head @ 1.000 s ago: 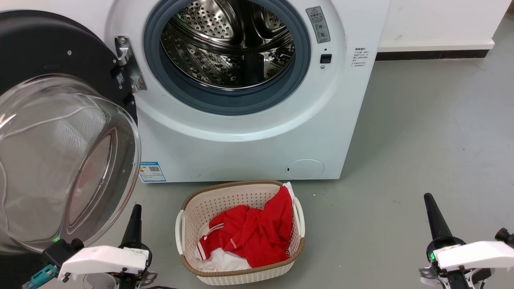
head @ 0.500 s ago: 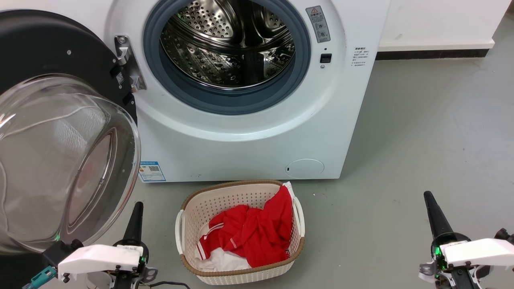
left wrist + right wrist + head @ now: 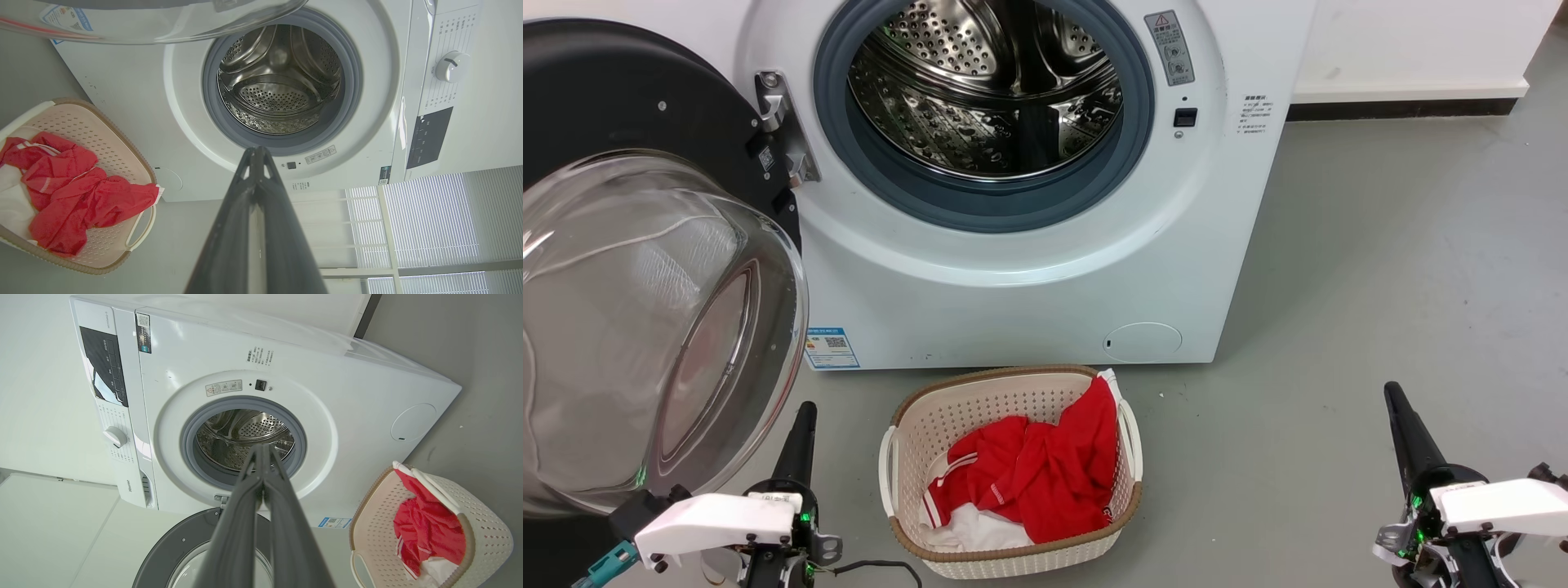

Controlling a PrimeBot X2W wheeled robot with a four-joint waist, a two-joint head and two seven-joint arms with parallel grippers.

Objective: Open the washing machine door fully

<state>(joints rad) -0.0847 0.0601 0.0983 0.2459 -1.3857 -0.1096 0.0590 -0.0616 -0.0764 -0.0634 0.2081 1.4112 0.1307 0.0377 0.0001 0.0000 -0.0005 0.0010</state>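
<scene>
washing machine door (image 3: 645, 286): swung wide open, far left | left end effector (image 3: 805, 408): clenched, empty, just right of door's lower edge, nearer arm | right end effector (image 3: 1393, 394): clenched, empty, well apart to the right

- Clear glossy glass, with a satin black, plastic-looking surround, on the washing machine door (image 3: 645, 269).
- Polished, perforated steel in the drum (image 3: 980, 90).
- Matt blue-grey rubber on the door seal (image 3: 996, 208).
- Smooth, glossy white on the machine casing (image 3: 1013, 310).
- Cream perforated plastic, brown woven-look rim, on the basket (image 3: 1013, 565).
- Soft, creased red cloth (image 3: 1037, 482) inside.
- Smooth grey floor (image 3: 1380, 269), dull sheen.
</scene>
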